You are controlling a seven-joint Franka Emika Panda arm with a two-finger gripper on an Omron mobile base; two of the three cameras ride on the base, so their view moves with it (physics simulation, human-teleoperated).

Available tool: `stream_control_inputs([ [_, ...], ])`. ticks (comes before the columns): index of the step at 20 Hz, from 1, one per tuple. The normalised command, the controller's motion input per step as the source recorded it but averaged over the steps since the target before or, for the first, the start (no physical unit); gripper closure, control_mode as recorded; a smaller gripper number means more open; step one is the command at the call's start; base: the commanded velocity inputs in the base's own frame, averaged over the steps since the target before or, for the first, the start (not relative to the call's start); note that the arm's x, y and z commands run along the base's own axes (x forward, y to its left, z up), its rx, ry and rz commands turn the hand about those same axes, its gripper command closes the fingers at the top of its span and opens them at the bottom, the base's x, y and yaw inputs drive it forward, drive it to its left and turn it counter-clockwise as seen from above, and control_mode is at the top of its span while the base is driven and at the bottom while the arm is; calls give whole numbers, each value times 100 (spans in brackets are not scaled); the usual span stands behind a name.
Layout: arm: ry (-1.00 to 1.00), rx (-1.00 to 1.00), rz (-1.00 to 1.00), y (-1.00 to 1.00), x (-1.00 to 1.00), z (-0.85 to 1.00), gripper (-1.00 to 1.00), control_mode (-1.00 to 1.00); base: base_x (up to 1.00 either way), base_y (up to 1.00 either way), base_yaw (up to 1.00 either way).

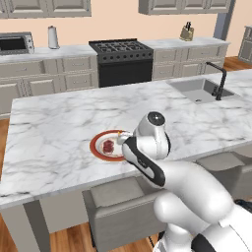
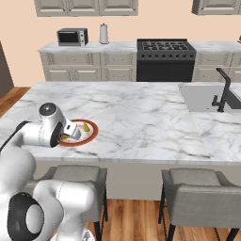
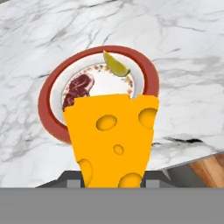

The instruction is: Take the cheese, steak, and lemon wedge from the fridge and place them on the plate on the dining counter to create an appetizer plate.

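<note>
Hand view: cheese (image 3: 114, 140) fills the lower centre of the frame, a chunky orange wedge with holes, its base sitting between the two dark finger tips at the bottom edge, so the gripper (image 3: 114, 180) is clamped on the cheese. Behind it, upper centre, the plate (image 3: 48, 94) with red-brown rim sits on the dining counter (image 3: 183, 52), white marble with grey veins. On the plate: steak (image 3: 78, 89) at left, dark red, partly hidden by the cheese; lemon wedge (image 3: 116, 64) near the plate's top rim, apart from the steak. Counter edge and a bit of wood floor (image 3: 209, 168) at lower right. Left base view: plate (image 1: 96, 147) left of centre near the counter's (image 1: 59, 123) front edge, steak (image 1: 108, 146) visible on it, the arm's wrist covering the plate's right side; the fingers themselves are hidden behind the wrist. Sink (image 1: 199, 88) and black faucet (image 1: 218, 78) at upper right of the counter, stove (image 1: 121, 58) and microwave (image 1: 15, 43) along the back wall. Right base view: plate (image 2: 89, 135) at left centre, lemon wedge (image 2: 86, 126) on it, the hand over the plate's left part. Grey stools (image 2: 200, 190) along the bottom under the counter.
</note>
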Motion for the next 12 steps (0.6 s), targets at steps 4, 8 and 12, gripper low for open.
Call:
stream_control_inputs([
  [4,0,-2,0,30,46,-36,100,-100,0,0,0],
  [8,0,-3,-6,7,45,-41,100,-100,0,0,0],
  [12,0,-2,-9,0,54,-35,100,-100,0,0,0],
])
